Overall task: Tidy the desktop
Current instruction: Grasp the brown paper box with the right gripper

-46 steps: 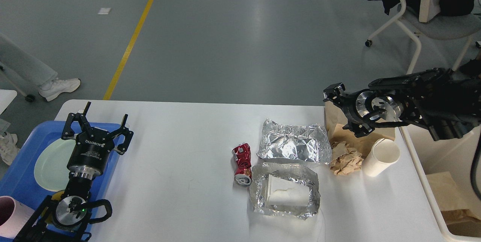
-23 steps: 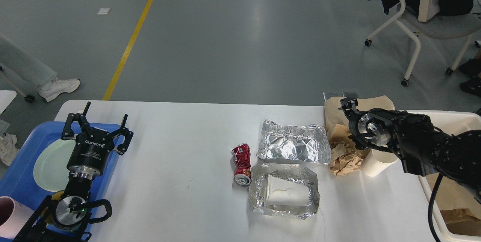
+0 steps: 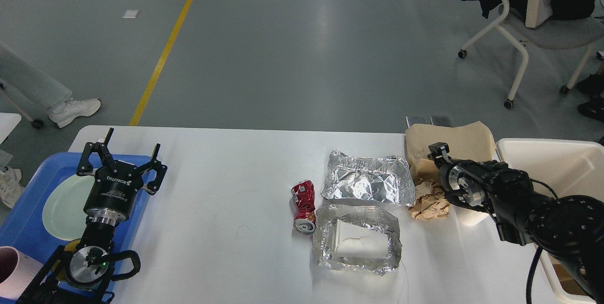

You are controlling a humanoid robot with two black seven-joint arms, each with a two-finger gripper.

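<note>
The white desktop [image 3: 226, 190] fills the middle of the view. The left gripper [image 3: 121, 160] hangs wide open, holding nothing, over its left edge. The right gripper [image 3: 436, 153] sits by the right edge; I cannot tell its jaws.

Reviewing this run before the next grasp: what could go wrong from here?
1. The right tool sits low among the crumpled paper, brown bag and cup; it may knock the mostly hidden cup or grab the wrong item.
2. The arm could nudge the foil, which lies close to the can.
3. Its fingers can't be told apart here, so grasp state is unverified.
</note>
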